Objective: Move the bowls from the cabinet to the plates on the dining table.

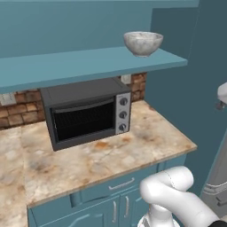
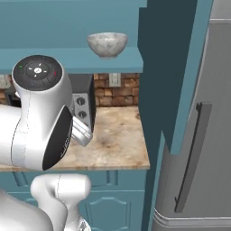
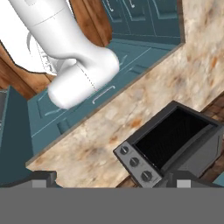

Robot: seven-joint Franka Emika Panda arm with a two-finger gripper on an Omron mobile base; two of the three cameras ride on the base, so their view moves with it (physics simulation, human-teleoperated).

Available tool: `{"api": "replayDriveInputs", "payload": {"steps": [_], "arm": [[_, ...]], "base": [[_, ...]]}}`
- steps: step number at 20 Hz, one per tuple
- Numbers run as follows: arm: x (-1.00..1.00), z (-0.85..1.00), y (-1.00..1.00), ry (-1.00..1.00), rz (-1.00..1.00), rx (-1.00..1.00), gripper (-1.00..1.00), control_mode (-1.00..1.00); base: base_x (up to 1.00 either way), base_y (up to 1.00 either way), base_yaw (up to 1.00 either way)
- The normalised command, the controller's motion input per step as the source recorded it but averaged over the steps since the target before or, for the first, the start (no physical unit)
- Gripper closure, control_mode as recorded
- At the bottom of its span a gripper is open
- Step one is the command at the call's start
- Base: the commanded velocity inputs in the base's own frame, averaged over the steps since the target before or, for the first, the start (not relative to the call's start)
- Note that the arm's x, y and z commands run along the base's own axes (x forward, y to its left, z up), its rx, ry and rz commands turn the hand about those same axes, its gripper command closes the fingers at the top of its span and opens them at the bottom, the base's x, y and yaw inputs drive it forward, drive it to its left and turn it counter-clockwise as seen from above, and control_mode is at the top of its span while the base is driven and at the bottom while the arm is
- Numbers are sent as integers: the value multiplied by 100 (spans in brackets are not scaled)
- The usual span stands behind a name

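A grey-white marbled bowl (image 1: 142,43) (image 2: 107,44) stands upright near the right end of the cabinet's teal shelf (image 1: 84,64) (image 2: 81,60). My gripper (image 3: 113,180) is open, its two dark fingertips (image 3: 43,176) set wide apart with nothing between them. It looks down from above onto the counter and the oven, away from the bowl. The plates and the dining table are out of view.
A dark toaster oven (image 1: 86,113) (image 3: 173,144) sits on the beige marbled counter (image 1: 133,153) under the shelf, against a brick wall. Below it are teal drawer fronts (image 1: 111,190). A grey fridge with a long dark handle (image 2: 191,158) stands to the right, beyond a tall teal panel (image 2: 180,67).
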Motion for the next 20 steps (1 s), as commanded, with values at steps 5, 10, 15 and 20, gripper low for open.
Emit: {"api": "replayDriveInputs", "payload": {"steps": [5,10,15,20], "arm": [[0,0,0,0,0,0,-100,100],[1,0,2,0,0,-1,-100,-100],[0,0,0,0,0,0,-100,-100],[0,0,10,0,-10,0,-100,-100]], "base": [[18,14,0],[6,6,0],[0,0,0],[0,0,0]]}}
